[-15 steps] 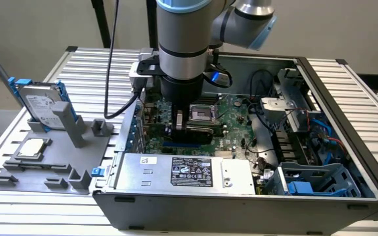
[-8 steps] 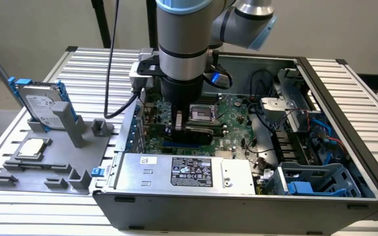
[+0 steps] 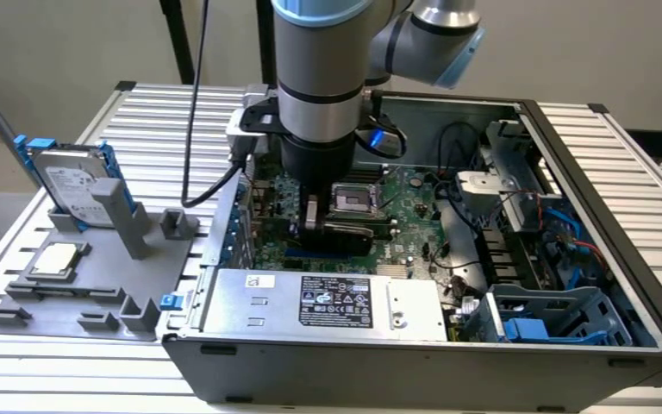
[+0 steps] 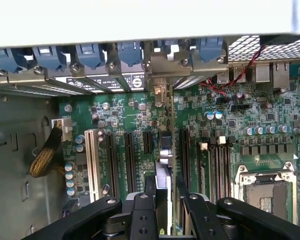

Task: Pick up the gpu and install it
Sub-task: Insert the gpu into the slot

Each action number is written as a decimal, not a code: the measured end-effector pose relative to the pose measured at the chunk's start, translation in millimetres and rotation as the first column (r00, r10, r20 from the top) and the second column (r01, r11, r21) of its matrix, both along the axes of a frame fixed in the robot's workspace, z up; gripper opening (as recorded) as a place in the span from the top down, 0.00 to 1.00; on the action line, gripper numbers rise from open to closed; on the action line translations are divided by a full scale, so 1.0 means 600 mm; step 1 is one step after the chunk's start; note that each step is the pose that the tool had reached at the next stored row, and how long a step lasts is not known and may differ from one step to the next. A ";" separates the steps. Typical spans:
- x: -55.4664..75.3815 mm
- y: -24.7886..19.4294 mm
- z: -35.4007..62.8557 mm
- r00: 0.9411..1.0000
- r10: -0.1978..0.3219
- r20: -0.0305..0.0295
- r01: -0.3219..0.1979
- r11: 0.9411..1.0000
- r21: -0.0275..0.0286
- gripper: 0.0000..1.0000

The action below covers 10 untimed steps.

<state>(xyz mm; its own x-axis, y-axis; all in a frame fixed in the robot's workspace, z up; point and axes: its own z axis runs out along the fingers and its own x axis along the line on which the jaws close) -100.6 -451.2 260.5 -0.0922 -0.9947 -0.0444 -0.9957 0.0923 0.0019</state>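
Note:
My gripper (image 3: 334, 226) is lowered inside the open computer case (image 3: 607, 216), over the green motherboard (image 3: 406, 216). It is shut on the gpu (image 3: 352, 235), a thin dark card held on edge just above the expansion slots. In the wrist view the gpu (image 4: 163, 167) runs edge-on between the black fingers (image 4: 142, 212), with my gripper (image 4: 165, 195) closed around it. Its silver bracket end (image 4: 160, 94) reaches toward the rear slot openings with blue latches (image 4: 129, 52). The long black slots (image 4: 129, 160) lie on both sides of the card.
The processor socket (image 3: 354, 200) sits beside the card. The silver power supply (image 3: 320, 302) fills the case front, a blue drive cage (image 3: 550, 323) its right corner. On the exterior view's left, a grey fixture (image 3: 90, 293) holds a hard drive (image 3: 72, 185) and a processor chip (image 3: 55, 259).

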 end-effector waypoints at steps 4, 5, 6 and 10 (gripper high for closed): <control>-0.002 0.0001 -0.002 1.000 0.000 0.000 0.000 1.000 0.000 0.74; -0.002 0.0002 -0.002 1.000 0.000 0.000 0.000 1.000 0.000 0.74; -0.002 0.0002 -0.003 1.000 0.000 0.000 0.000 1.000 -0.001 0.74; -0.002 0.0029 -0.003 1.000 0.000 0.000 0.000 1.000 -0.001 0.74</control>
<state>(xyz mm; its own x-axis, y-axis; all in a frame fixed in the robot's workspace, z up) -102.0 -449.4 258.6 -0.0921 -0.9948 -0.0436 -0.9957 0.0921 0.0017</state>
